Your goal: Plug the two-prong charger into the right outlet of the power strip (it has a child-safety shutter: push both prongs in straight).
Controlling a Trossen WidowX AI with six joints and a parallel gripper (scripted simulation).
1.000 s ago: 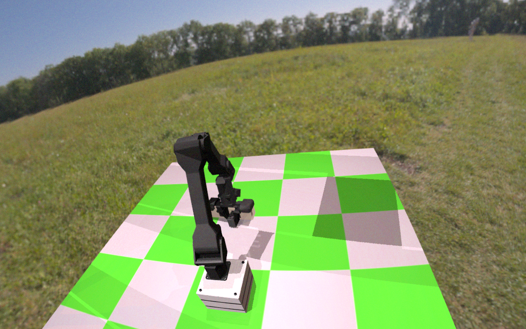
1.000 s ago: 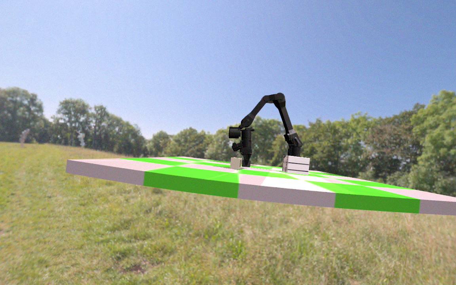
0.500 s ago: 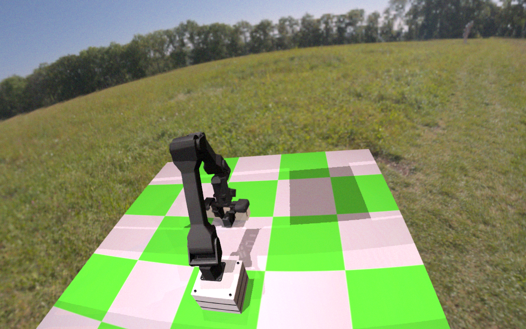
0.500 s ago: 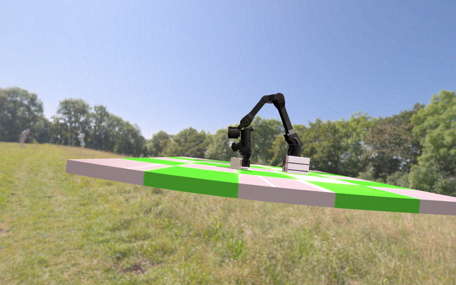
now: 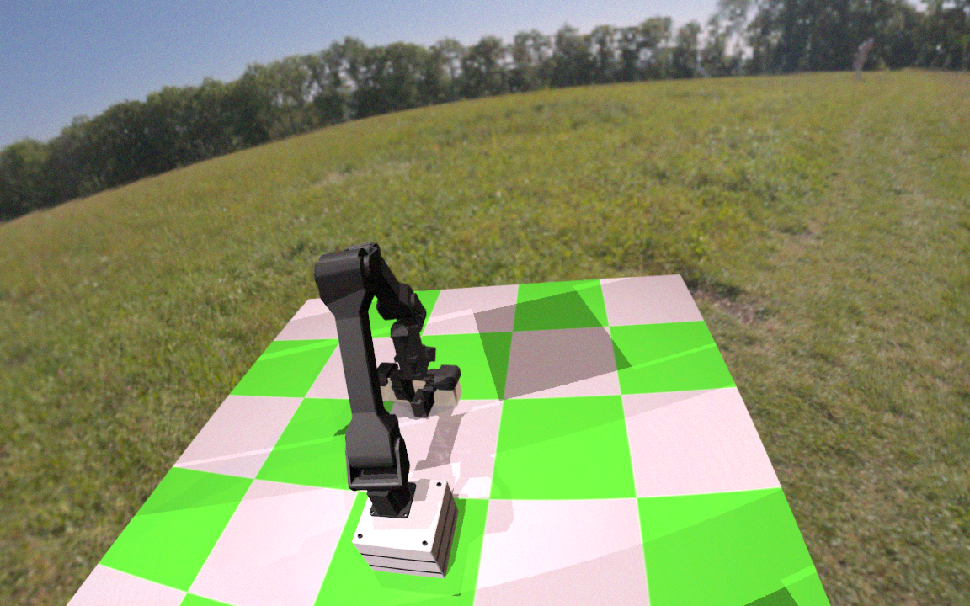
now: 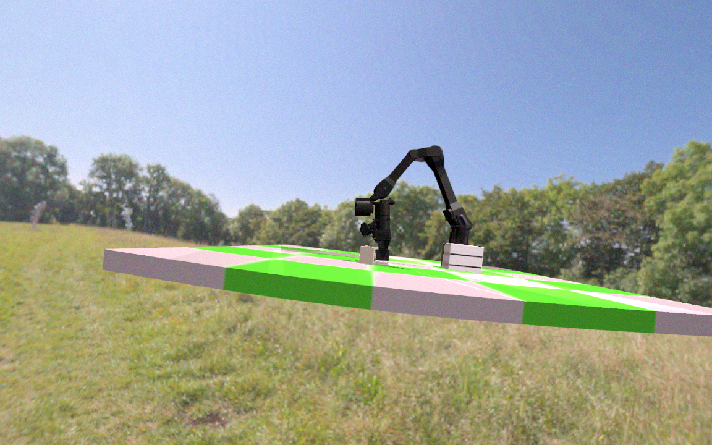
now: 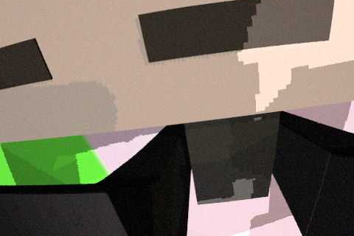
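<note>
The beige power strip (image 5: 450,396) (image 6: 366,254) (image 7: 192,92) stands on the table beside my gripper. Two dark rectangular outlet faces, one whole (image 7: 195,31) and one cut off by the left image edge (image 7: 20,64), show on it in the wrist view. The charger, a dark grey block (image 7: 231,155), sits between my fingers. My gripper (image 5: 413,397) (image 6: 382,254) (image 7: 219,117) points down, low over the table, shut on the charger. The charger's far end meets the strip's lower edge in the wrist view; contact cannot be told. Its prongs and their slots are hidden.
The green and pale pink checkered table (image 5: 563,444) (image 6: 303,279) carries everything. The white layered base block (image 5: 402,531) (image 6: 462,257) of the arm stands nearer the top camera than the strip. Dark shadows cross the table's far part.
</note>
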